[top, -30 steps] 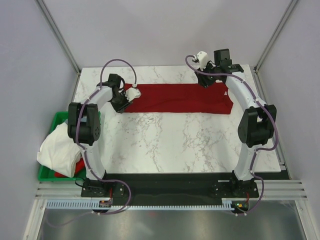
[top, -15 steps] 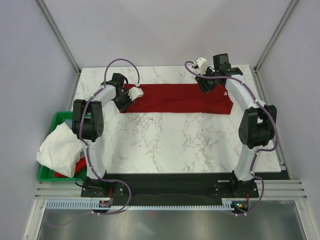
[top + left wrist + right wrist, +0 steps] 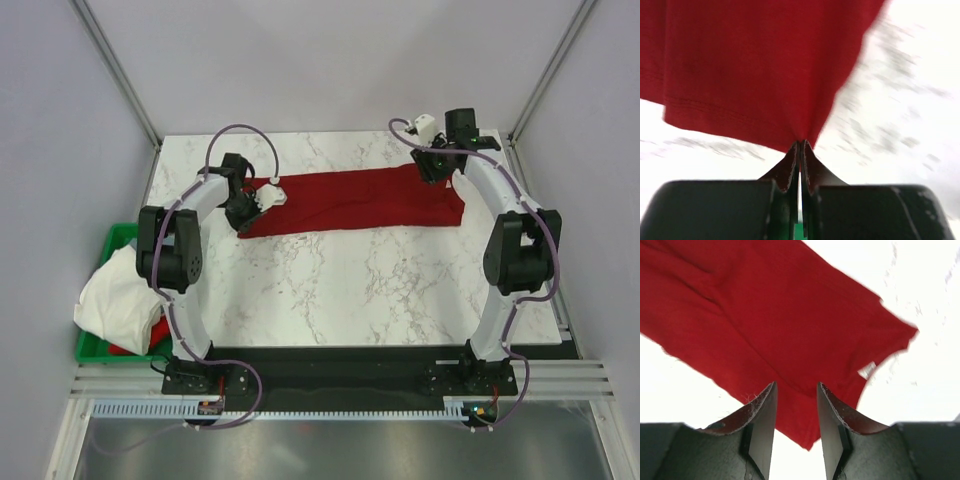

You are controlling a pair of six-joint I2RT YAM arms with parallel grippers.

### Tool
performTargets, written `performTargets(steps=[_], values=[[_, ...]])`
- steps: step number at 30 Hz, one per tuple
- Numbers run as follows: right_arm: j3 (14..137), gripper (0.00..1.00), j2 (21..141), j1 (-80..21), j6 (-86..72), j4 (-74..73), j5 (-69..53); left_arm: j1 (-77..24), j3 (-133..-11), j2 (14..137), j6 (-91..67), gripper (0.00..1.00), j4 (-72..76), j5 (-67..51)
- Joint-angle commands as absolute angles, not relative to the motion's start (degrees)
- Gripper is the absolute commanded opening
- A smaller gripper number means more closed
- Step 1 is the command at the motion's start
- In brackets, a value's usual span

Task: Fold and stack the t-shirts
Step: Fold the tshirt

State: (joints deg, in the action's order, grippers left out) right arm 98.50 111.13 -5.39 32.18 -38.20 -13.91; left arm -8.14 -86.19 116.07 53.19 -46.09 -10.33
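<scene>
A dark red t-shirt (image 3: pixel 360 198) lies folded into a long strip across the back of the marble table (image 3: pixel 350 290). My left gripper (image 3: pixel 246 218) is at the strip's left end. In the left wrist view its jaws (image 3: pixel 801 144) are pressed together on a pinched point of the red cloth (image 3: pixel 755 65). My right gripper (image 3: pixel 432 170) hovers at the strip's right end. Its fingers stand apart (image 3: pixel 796 387) over a corner of the shirt (image 3: pixel 770 315), near the small white neck label (image 3: pixel 867 370).
A green bin (image 3: pixel 110 240) sits off the table's left edge. A crumpled white t-shirt (image 3: pixel 118 290) spills over it, with a bit of red cloth (image 3: pixel 145 335) beneath. Metal frame posts rise at the two back corners.
The left gripper has closed on the shirt's left end, and that end has shifted slightly. The right arm has swung right along the shirt toward its right end.
</scene>
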Motion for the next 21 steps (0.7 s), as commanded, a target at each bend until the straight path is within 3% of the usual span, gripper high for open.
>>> performTargets(steps=[1,8,12,17,21], values=[[99.14,0.45,112.85,-3.60,29.09,-37.70,-11.87,-10.80,-81.84,104.63,52.65,0.02,-55.97,-15.46],[100.28,0.43,117.67,-3.60,30.58,-38.23,-12.13,-24.68,-71.02,93.70,48.35,0.02,-69.15,-19.41],[100.72,0.43,119.79,-3.52,29.62,-37.44,-12.48,-31.54,-67.77,91.24,44.48,0.16,-73.74,-22.59],[100.72,0.43,119.36,-3.43,26.11,-36.74,-13.01,-32.26,-69.60,87.02,43.07,0.32,-75.67,-20.66],[100.72,0.43,119.71,-3.51,26.10,-36.65,-10.99,-32.26,-70.49,89.19,42.28,0.32,-71.91,-19.78]])
